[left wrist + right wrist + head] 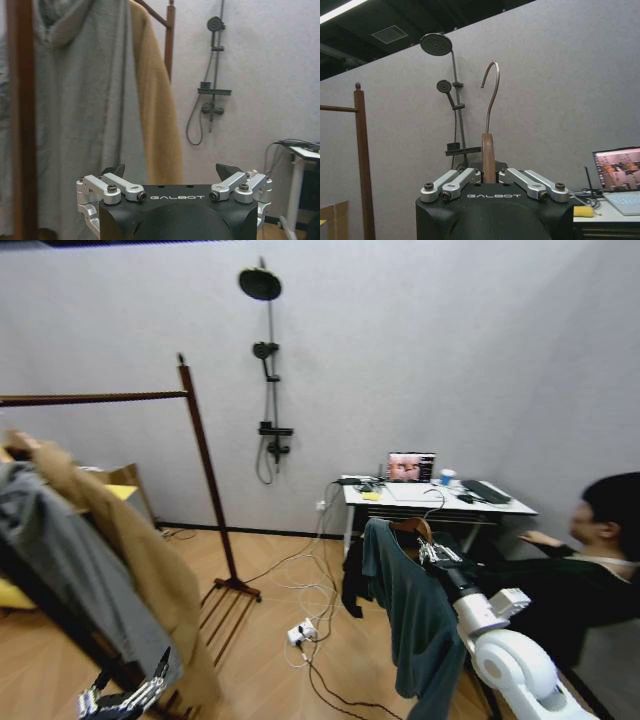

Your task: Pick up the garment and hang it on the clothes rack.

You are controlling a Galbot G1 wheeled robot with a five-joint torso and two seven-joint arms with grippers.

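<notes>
In the head view the right gripper (432,551) is raised in front of the white desk (500,508), its jaws clamped on the wooden hanger (411,528) from which the garment (410,615) droops over the arm, well apart from the clothes rack (205,470) on the left. The left gripper (125,697) sits low beside the grey hoodie (60,560) and tan coat (140,550). In the left wrist view its fingers (112,171) are spread with nothing between them. In the right wrist view the hanger's neck (488,155) stands upright between the closed jaws, the metal hook (491,90) rising above.
</notes>
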